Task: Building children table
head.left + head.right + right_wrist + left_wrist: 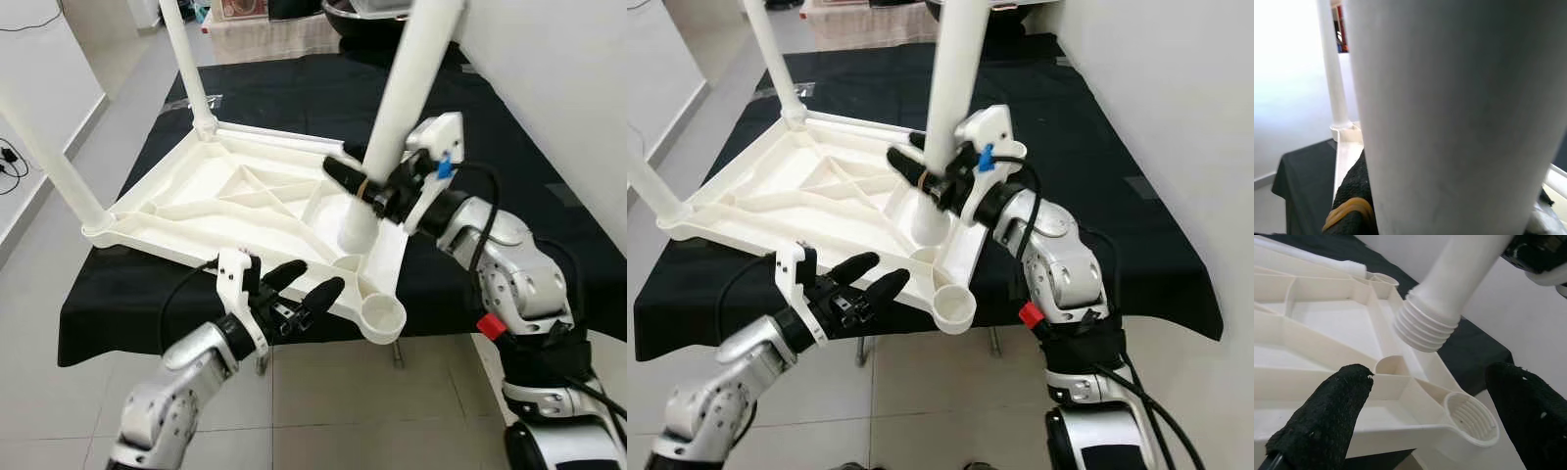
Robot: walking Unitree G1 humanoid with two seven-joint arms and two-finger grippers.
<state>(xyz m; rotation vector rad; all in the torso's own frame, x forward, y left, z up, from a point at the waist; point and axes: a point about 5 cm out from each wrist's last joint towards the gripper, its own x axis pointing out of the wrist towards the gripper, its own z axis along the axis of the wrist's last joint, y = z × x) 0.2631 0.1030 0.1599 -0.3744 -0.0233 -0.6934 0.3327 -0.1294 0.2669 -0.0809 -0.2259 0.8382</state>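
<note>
Nearest the robot, at about 7 o'clock in the left eye view, the left gripper point(306, 285) hovers with its two black fingers spread wide and nothing between them, just off the near edge of the upturned white table top point(211, 201). That top lies underside up on a black-covered table point(549, 250), its near corner overhanging the edge. At that corner, about 5 o'clock, sits the empty threaded socket point(383, 315); the left wrist view shows its inner ridges bare. Just beyond and above it, the right gripper point(364, 186) is clamped round a white table leg point(404, 98), which it holds tilted with the threaded end point(1426, 327) hanging over the ribbed underside, near the socket but not yet in it. Farther off, two legs already stand in their sockets: one at the 9 o'clock corner point(54, 162), one at the 11 o'clock corner point(186, 64). By my judgement the build is about half done: this leg has to be lined up and screwed in, and the last corner is hidden behind it, so I cannot tell its state. At 12 o'clock a low bench point(265, 34) stands past the table; a white wall point(549, 78) runs close along the right, and a cable point(8, 162) hangs on the left wall at 9 o'clock.
</note>
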